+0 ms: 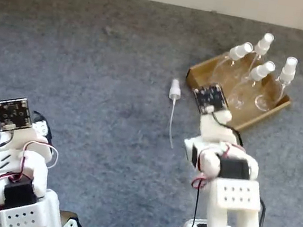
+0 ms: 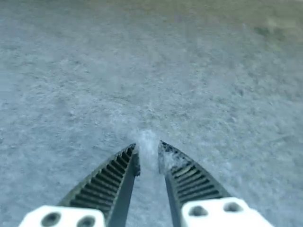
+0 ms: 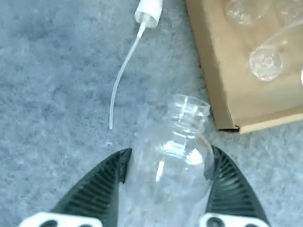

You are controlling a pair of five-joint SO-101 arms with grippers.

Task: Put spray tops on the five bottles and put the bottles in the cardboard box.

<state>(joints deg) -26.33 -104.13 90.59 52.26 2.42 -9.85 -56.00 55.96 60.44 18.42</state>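
Last bottle (image 3: 182,127) uncapped, clamped in right claw (image 3: 170,152); left claw (image 2: 149,153) barely parted, empty. Next, probably: left picks spray top (image 3: 147,12), feeds tube into neck.

Far right on the carpeted table (image 1: 92,53): cardboard box (image 1: 265,115), with four capped bottles (image 1: 247,82) standing in it. Left of the box, apart from it: loose spray top (image 1: 175,90), lying flat, tube towards the arms. Between that tube and the box's near corner: open bottle (image 3: 180,156), held in the right gripper (image 3: 170,152). Left gripper (image 2: 149,149): well apart, near left, over bare carpet.
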